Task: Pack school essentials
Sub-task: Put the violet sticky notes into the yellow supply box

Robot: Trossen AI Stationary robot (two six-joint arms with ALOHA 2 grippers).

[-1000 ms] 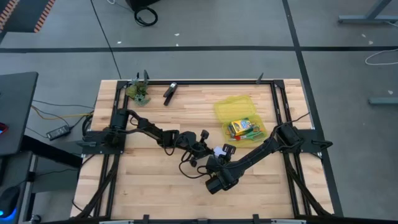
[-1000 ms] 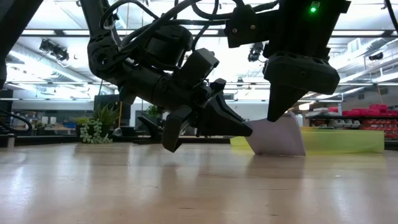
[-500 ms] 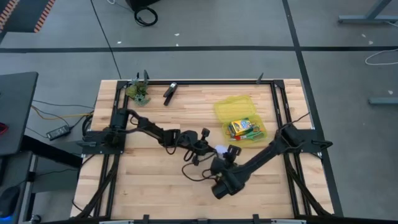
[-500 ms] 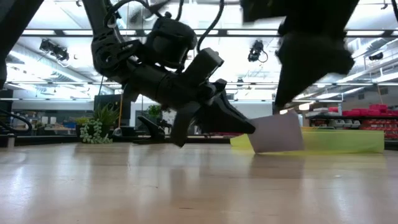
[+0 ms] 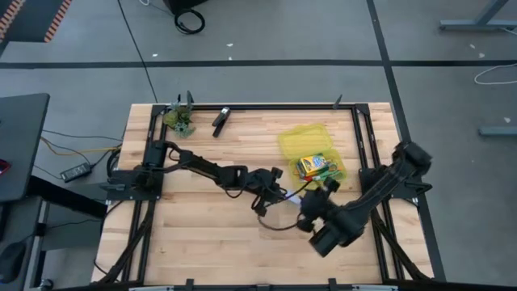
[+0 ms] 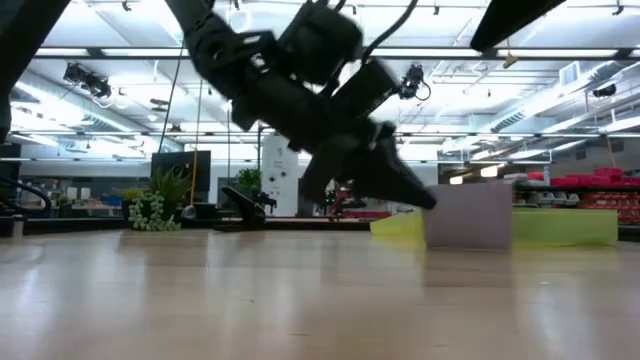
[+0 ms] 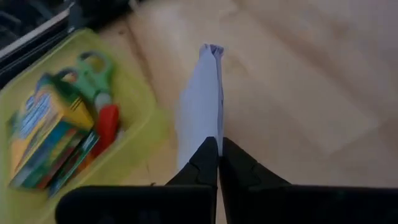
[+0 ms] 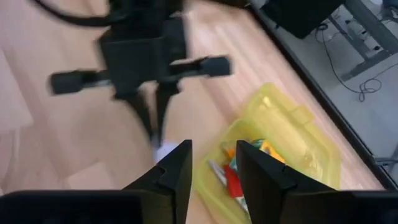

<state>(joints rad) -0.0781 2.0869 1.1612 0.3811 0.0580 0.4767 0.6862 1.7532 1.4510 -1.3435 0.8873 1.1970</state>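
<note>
The pale blue note pad (image 6: 468, 215) stands upright on edge just in front of the open yellow-green case (image 5: 311, 152), and my left gripper (image 7: 217, 144) is shut on it. Inside the case (image 7: 59, 134) lie the crayon box (image 7: 43, 127), the green-handled scissors (image 7: 93, 74) and a red piece (image 7: 107, 121). My right gripper (image 8: 211, 171) is open, raised above the table near the pad and the case (image 8: 283, 146), touching nothing. It is partly in the low view, at the top edge. My left gripper pinches the note pad between its two fingers at the pad's left edge (image 6: 432, 205), coming level to slightly downward from the table's left. In its wrist view the pad (image 7: 208, 93) runs edge-on away from the fingertips. The pad stands upright; whether its lower edge (image 6: 468, 246) touches the table I cannot tell.
A black clip (image 5: 220, 119) and a small green leafy clump (image 5: 179, 121) sit near the table's far left corner. Black frame rails (image 5: 359, 129) run along the table's sides. Bare wood lies toward the near edge (image 5: 218, 242).
My right gripper has come off the top of the note pad, risen to the top edge of the low view and drawn back toward the table's right. My left gripper has carried the pad to the right toward the case, and the pad has gone from tilted to upright.
</note>
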